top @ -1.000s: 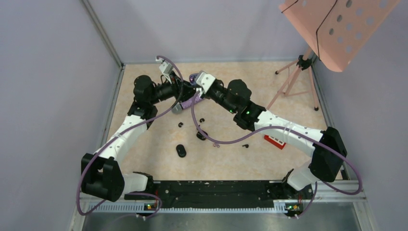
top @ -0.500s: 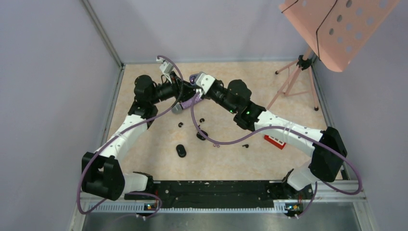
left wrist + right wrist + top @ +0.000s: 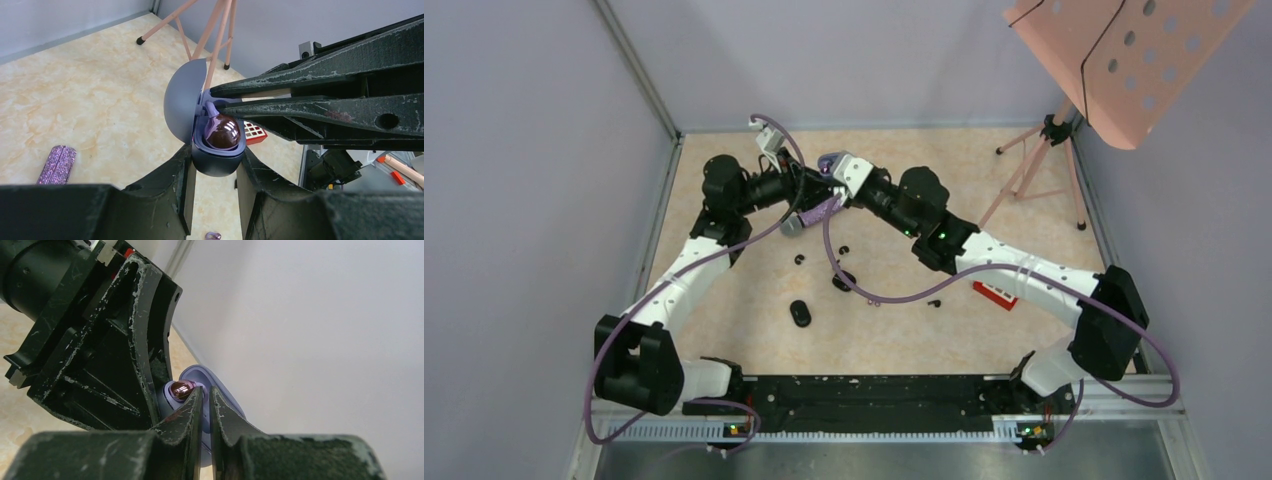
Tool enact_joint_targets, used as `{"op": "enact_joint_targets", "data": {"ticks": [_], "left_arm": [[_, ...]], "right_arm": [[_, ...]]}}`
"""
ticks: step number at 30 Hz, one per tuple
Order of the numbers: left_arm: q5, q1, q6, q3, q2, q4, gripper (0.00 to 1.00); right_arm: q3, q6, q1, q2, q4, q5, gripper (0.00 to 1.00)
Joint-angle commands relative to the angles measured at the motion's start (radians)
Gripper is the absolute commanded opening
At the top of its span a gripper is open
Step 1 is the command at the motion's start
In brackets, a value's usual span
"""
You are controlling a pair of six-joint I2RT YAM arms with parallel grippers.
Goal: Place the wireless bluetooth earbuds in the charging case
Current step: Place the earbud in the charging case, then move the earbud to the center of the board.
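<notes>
Walled tabletop (image 3: pixel 984 170), rear half: left claw (image 3: pixel 215 172) clenched on charging case (image 3: pixel 220 157) (right claw (image 3: pixel 212 101): grip unclear).

My left claw (image 3: pixel 216 159) grips the charging case (image 3: pixel 181 100). My right claw (image 3: pixel 206 392) meets it tip-on, fingers nearly together, both arms reaching forward.

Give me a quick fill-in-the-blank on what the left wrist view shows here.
The left gripper clamps the charging case, whose lid is ____.
A glossy ____ sits in the case.
The glitter microphone lies on the ____.
Missing: open; earbud; table.
</notes>
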Motion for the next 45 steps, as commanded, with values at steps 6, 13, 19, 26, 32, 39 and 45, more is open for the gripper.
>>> {"op": "enact_joint_targets", "data": {"ticks": [6,13,19,26,32,39,45], "left_arm": [[0.021,0.006,-0.014,0.055,0.014,0.077,0.0],[0.009,0.008,0.003,0.052,0.015,0.079,0.0],[0.025,0.015,0.038,0.044,0.019,0.087,0.0],[0.009,0.051,0.057,0.024,0.018,0.08,0.0],[-0.12,0.071,0.053,0.025,-0.003,0.006,0.0],[-0.219,0.098,0.026,0.01,-0.027,-0.042,0.0],[-0.238,0.114,0.005,-0.006,-0.062,-0.077,0.0]], "right_arm": [[0.004,-0.002,-0.006,-0.036,-0.066,-0.041,0.19],[0.04,0.01,-0.037,-0.057,-0.216,-0.117,0.25],[0.058,0.086,-0.099,-0.118,-0.327,-0.185,0.29],[0.075,0.305,-0.22,-0.17,-0.558,-0.265,0.51],[-0.02,0.426,-0.224,-0.135,-0.673,-0.22,0.37],[-0.136,0.313,-0.224,-0.027,-0.699,-0.333,0.32],[-0.056,0.258,-0.224,0.177,-0.901,-0.55,0.25]]}}
